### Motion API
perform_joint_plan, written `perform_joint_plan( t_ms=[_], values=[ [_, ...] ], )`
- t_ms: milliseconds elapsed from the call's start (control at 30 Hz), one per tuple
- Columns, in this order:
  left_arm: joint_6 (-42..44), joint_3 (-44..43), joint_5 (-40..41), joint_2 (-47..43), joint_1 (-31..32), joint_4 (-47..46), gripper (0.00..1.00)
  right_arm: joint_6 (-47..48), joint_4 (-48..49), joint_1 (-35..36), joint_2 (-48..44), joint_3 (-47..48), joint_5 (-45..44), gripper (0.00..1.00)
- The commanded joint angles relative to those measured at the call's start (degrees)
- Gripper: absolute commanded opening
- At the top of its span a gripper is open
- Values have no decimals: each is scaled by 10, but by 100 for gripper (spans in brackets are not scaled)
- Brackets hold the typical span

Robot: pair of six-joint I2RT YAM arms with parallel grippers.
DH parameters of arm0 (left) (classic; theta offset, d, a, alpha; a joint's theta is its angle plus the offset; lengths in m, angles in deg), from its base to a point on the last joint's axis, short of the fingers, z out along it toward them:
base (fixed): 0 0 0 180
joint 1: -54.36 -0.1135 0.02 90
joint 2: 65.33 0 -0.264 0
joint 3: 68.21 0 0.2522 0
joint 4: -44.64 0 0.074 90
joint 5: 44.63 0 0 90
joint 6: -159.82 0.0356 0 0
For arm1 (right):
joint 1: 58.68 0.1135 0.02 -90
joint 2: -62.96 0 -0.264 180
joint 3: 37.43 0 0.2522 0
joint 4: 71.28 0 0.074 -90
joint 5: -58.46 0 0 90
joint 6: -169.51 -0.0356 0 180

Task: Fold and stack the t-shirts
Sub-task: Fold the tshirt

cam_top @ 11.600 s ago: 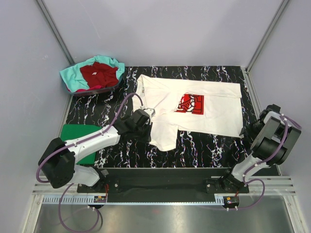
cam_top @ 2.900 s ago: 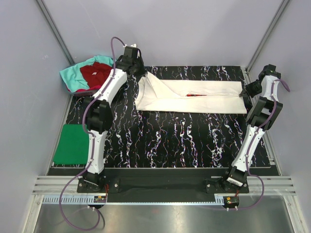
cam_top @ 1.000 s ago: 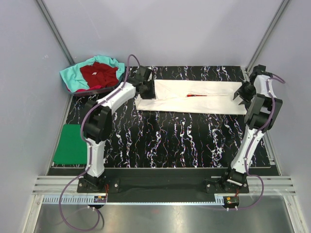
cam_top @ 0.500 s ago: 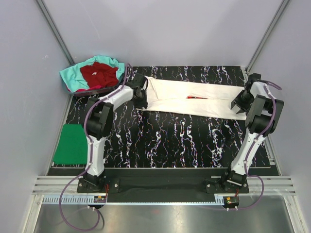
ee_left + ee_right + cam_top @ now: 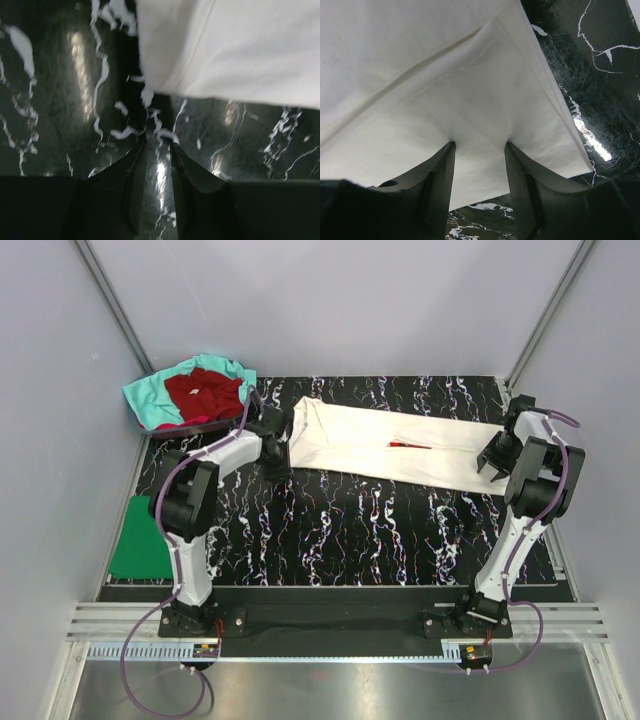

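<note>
The white t-shirt [image 5: 350, 435] lies folded into a long strip across the far half of the table, with a sliver of its red print [image 5: 405, 445] showing in the fold. My left gripper [image 5: 277, 452] sits low on the table just off the strip's left end. In the left wrist view that gripper [image 5: 157, 145] is slightly open, with only bare tabletop in the gap and the white cloth [image 5: 225, 50] ahead of it. My right gripper [image 5: 493, 462] is over the strip's right end. It [image 5: 480, 142] is open, both tips pressing into the white cloth [image 5: 445, 75].
A basket [image 5: 205, 425] at the far left corner holds a teal t-shirt [image 5: 145, 400] and a dark red one [image 5: 200, 390]. A folded green t-shirt [image 5: 140, 535] lies at the table's left edge. Grey walls close in behind and beside the black marbled table [image 5: 350, 530].
My left gripper has slid off the strip's left end toward the near left. The right gripper has come nearer along the right end, and the strip now lies slanted.
</note>
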Motion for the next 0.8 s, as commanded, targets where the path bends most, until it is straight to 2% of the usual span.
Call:
perform_joint_plan(
  t_ms=[0,67,133,300,367,533,700,767],
  values=[
    [9,22,6,-105,-2,-30,33,12,-27,-4,17,-11,-33,53],
    [12,14,8,-129,-2,-66,49,10,-38,-4,24,0,-28,53],
    [21,-25,8,-119,-2,-83,53,9,-40,-4,25,10,-25,53],
    [37,-158,-14,14,-2,-62,60,5,-46,-4,24,12,-14,54],
    [44,-189,-30,59,-2,-84,59,2,-48,-4,23,10,-5,54],
    [76,-181,-59,109,1,-153,56,-5,-48,-3,22,10,8,53],
    [76,-163,-35,120,1,-132,56,-3,-46,-4,22,8,2,54],
    [72,-164,-17,123,1,-85,56,-2,-46,-4,21,5,0,54]
  ],
)
